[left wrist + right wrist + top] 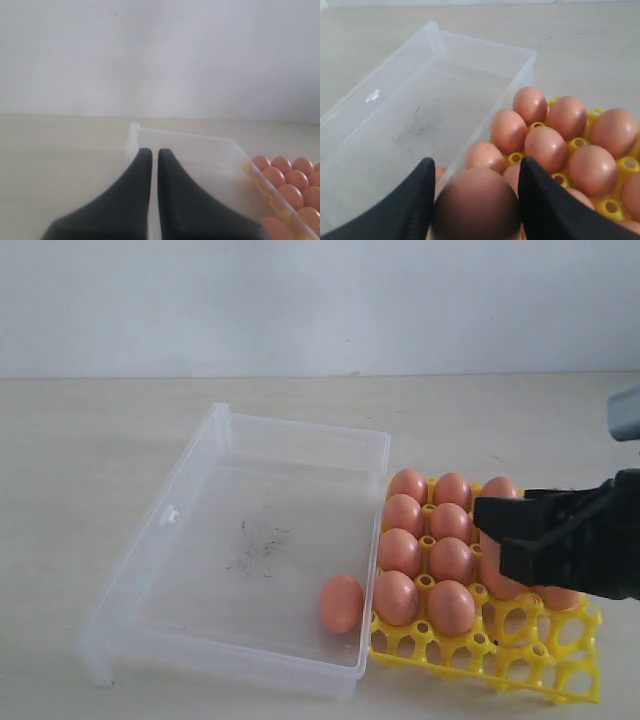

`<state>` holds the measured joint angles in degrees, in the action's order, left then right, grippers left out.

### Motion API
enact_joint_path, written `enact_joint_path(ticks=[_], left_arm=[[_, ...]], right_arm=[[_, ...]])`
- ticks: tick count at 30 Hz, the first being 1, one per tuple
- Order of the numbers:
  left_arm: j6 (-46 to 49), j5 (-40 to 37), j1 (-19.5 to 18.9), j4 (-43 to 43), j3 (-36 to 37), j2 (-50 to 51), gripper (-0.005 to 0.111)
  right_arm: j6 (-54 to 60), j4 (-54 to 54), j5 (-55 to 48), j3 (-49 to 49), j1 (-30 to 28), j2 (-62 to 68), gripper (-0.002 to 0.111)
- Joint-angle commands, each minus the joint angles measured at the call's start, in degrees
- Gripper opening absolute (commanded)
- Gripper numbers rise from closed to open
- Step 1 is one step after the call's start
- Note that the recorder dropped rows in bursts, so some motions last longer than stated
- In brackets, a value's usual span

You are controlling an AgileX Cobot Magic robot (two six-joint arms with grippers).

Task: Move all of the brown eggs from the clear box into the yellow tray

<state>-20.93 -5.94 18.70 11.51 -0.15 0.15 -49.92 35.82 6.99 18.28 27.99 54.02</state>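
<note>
Right gripper (476,172): fingers (415,200) clamped on the sides of one brown egg (476,207), held over the yellow tray (545,672), toward its nearer rows. Cannot tell which cell lies beneath, since the gripper hides it in the exterior view.

Seated eggs (451,560) fill the tray columns beside the clear box (165,515), packed close.

Risks:
- The shell is smooth and pinched on two sides only. Released too high, it could drop and crack on a peg or a neighbour.
- An off-centre descent would likely nudge a seated egg or leave this one perched on a rib.

One egg (341,602) lies in the box, near the wall next to the tray.

Left gripper (150,156): fingers nearly together, nothing between them, pointed at the box and well apart from the work.
</note>
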Motion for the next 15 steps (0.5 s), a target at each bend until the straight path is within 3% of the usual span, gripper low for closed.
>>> enact_joint_path(ticks=[1, 6, 9, 15], left_arm=[[-0.47, 0.07, 0.45, -0.13, 0.15, -0.15, 0.004], [-0.47, 0.07, 0.45, -0.13, 0.15, -0.15, 0.004], [-0.47, 0.07, 0.45, -0.13, 0.15, -0.15, 0.004], [-0.47, 0.32, 0.45, -0.13, 0.15, -0.15, 0.004]], right_arm=[[8.16, -3.57, 10.53, -5.63, -6.44, -0.17, 0.000], [38.75, -36.81, 24.57, -18.10, -6.31, -0.17, 0.000], [42.96, -37.32, 24.52, -18.28, -6.31, -0.17, 0.000], [41.16, -32.64, 24.98, -18.28, -6.31, 3.67, 0.000]])
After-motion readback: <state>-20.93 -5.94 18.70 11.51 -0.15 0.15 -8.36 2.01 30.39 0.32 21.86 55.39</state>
